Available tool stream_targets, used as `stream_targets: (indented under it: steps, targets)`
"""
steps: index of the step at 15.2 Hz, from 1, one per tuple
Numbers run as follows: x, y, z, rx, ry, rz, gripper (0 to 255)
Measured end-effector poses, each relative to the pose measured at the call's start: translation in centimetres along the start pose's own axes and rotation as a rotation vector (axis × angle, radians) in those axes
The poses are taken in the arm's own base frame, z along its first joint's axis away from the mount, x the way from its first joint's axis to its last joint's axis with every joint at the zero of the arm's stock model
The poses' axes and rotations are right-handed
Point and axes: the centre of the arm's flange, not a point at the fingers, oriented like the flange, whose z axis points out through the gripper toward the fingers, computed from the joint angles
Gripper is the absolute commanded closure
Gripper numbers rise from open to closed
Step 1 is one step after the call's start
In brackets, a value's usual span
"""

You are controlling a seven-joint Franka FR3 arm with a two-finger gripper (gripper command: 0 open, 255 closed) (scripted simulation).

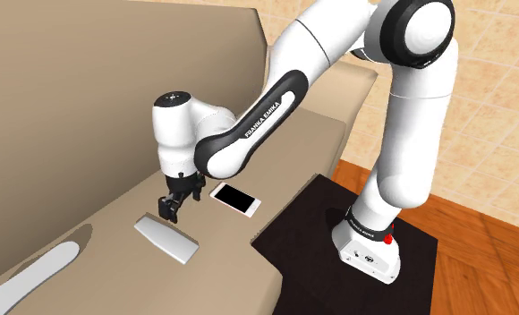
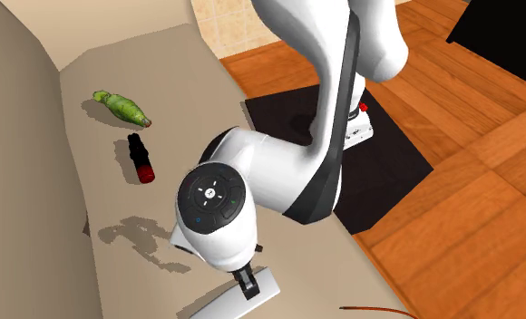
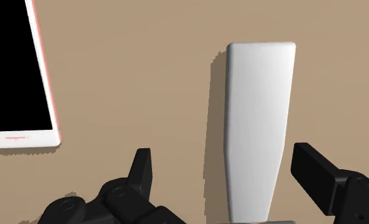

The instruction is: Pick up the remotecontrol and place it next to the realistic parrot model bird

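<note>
While the claw [image 1: 178,204] hangs low over the sofa seat [image 1: 106,210] at centre-left of the shoulder view, we find its fingers spread wide and holding nothing. In the wrist view the two fingers [image 3: 142,169] stand on either side of the narrow end of the remote [image 3: 259,121]; we see a gap on each side, smaller at the far finger.

The remote is a plain pale grey wedge lying flat on the seat. In the shoulder view it sits just below and left of the claw, in the lower-left quarter of the frame. A white phone [image 1: 235,199] with a black screen lies flat just right of the claw, apart from the remote.

In the second exterior view the remote lies at the bottom edge. The green parrot [image 2: 121,107] lies on the seat at upper left, well apart from it. A black-and-red thing [image 2: 140,159] lies between them, nearer the parrot.
</note>
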Motion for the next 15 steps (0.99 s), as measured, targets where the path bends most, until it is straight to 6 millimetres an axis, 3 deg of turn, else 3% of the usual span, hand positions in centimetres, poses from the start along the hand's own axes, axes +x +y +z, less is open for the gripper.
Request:
stream_targets:
  steps: [6, 15]
  targets:
    - [3.5, -4.8, 4.9, -0.007, 0.012, 0.001, 0]
    - [4.3, -5.6, 9.9, -0.011, 0.013, 0.001, 0]
